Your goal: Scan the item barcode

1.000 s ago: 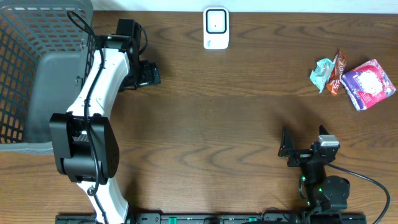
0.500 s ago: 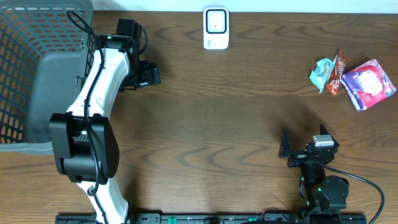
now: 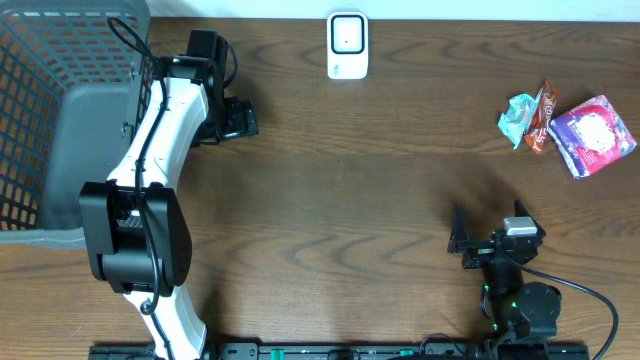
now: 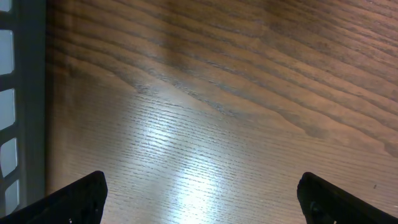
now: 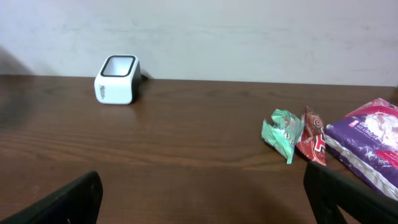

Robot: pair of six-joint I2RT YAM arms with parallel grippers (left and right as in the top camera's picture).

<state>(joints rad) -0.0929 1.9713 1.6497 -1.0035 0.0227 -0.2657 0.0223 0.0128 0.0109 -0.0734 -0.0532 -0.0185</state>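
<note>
A white barcode scanner stands at the table's far edge, its window facing up. Three snack items lie together at the far right: a green packet, a red packet and a purple bag. My right gripper is raised near the front edge, open and empty, well short of the items. My left gripper hangs open over bare wood beside the basket, with nothing between its fingers.
A grey mesh basket fills the table's left end, right next to my left arm. A pale wall runs behind the scanner. Dark wooden tabletop stretches between the two arms.
My right gripper turned slightly early on, then held still. The left arm and the items have not moved.
</note>
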